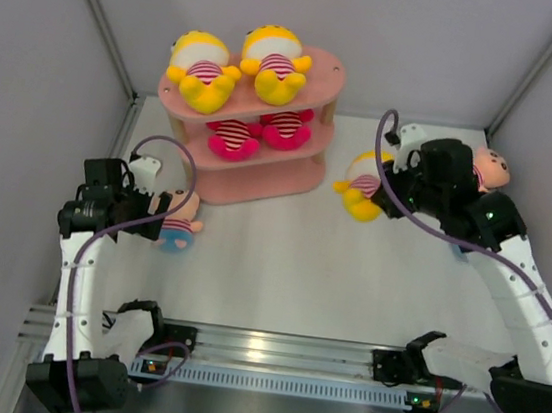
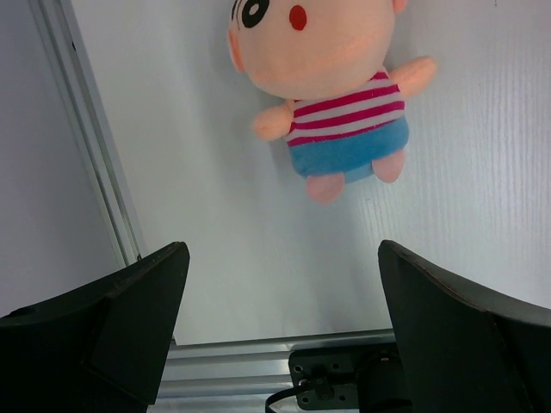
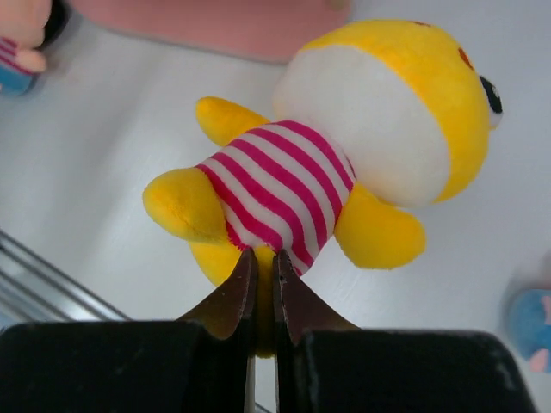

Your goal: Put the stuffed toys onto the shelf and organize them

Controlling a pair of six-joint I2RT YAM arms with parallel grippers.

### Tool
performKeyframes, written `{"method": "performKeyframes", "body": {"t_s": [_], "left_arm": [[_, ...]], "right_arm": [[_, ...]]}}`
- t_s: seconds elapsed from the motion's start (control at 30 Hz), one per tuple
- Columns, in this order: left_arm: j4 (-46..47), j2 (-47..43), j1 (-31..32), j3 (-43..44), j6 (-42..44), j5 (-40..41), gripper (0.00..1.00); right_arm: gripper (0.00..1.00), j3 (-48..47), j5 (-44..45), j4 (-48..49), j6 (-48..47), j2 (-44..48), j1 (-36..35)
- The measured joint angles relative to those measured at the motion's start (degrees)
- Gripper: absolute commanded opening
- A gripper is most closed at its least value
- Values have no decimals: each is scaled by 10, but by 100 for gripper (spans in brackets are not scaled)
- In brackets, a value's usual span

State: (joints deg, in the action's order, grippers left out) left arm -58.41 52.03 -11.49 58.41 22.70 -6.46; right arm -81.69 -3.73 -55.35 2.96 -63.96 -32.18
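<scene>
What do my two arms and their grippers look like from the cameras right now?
Both arms are white links with black joint housings. A greyish-purple cable loops along the left arm; a second cable runs along the right arm, which shows a small green light. The left gripper and right gripper have black, tapered wedge fingers.

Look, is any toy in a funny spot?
Yes. Four toys are off the shelf: near peach doll by the open left gripper, two far peach dolls behind the right arm, yellow doll pinched by its bottom in the right gripper.
</scene>
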Motion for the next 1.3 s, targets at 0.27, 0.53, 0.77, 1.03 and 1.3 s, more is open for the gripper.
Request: {"method": "performKeyframes", "body": {"t_s": [0.27,0.53,0.77,1.03,1.3], "left_arm": [[0,6,0,12,0,-15,98],[0,29,0,28,-1,-37,97],[0,34,0,38,-4,-54,97],[0,39,0,44,-7,-62,97],[0,65,0,50,-14,-62,97]], "right_arm": [[0,-337,-7,-13,-97,-197,109],[0,-484,-127,19,-161,-321,125],[0,-520,-238,50,-167,-406,146],[0,-568,-335,112,-98,-452,174],[0,-569,-389,168,-16,-483,174]]}}
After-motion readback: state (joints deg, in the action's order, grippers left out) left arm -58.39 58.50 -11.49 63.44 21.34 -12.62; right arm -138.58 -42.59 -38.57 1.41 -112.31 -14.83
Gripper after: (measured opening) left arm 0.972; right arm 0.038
